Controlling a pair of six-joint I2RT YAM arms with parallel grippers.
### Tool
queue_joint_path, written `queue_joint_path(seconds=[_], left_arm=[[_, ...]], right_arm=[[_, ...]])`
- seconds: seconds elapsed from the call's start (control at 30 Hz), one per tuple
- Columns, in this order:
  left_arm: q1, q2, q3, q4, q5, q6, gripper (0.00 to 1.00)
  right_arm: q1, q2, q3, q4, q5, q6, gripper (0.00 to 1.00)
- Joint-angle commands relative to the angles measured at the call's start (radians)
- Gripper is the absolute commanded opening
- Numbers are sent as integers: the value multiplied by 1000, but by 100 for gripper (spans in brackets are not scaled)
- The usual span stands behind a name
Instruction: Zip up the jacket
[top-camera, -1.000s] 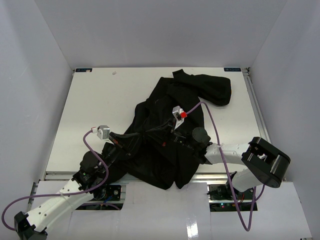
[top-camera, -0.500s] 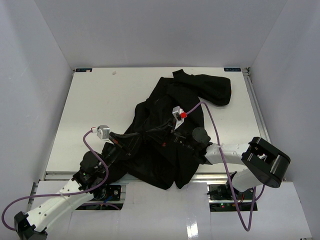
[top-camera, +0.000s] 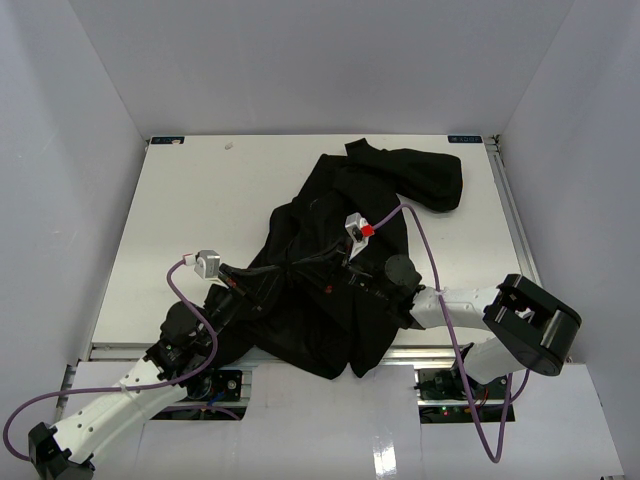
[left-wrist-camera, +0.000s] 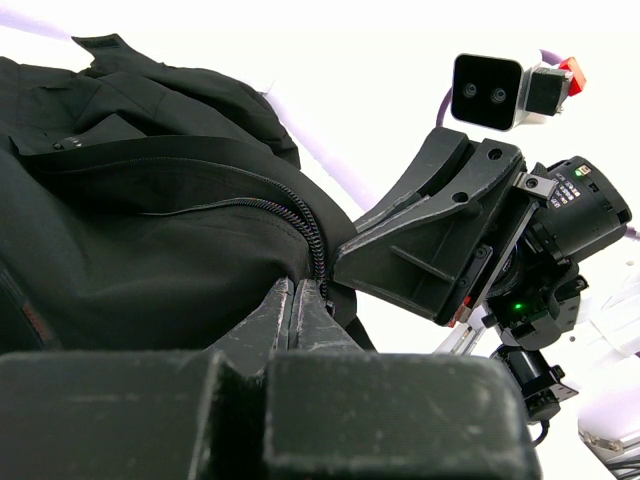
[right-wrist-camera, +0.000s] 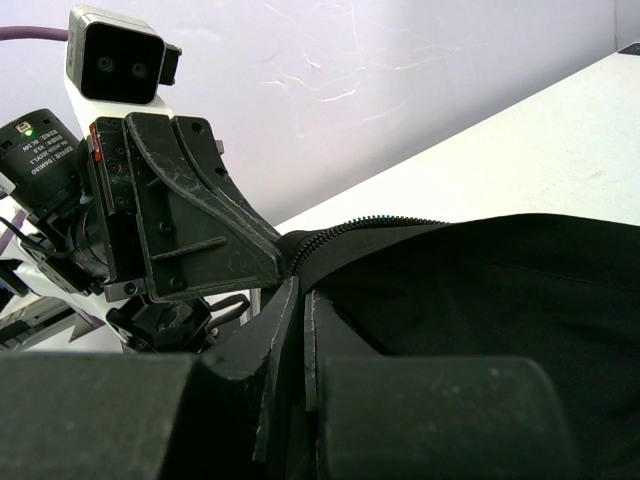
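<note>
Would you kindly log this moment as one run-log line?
left gripper: shut on jacket | right gripper: shut on jacket | jacket: bunched on table

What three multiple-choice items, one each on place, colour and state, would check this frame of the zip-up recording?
1. Where are the left gripper and the right gripper?
A. Close together over the middle of the jacket
B. Far apart, one at each sleeve end
C. Both pulled back at their bases

2. What colour is the jacket?
A. Red
B. Black
C. White

3. What state is the left gripper in?
A. Wide open above the fabric
B. Shut on the jacket's zipper edge
C. Shut on a purple cable

Answers:
1 A: each wrist view shows the other gripper right in front of it, with the fabric between them.
2 B: the fabric is plain black in all three views.
3 B: in the left wrist view the tips are closed and the zipper teeth run down into them.
</note>
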Motion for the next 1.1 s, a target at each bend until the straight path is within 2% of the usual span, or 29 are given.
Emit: queue_joint_path(seconds=[0.0,1.07], left_arm=[[-3,1,29,18,-2,-4,0],[-4,0,22,21,14,-13,0]], right_arm=[[-2,-28,-7,335,19,-24,8],[-2,-46,7,317,35,-43,8]])
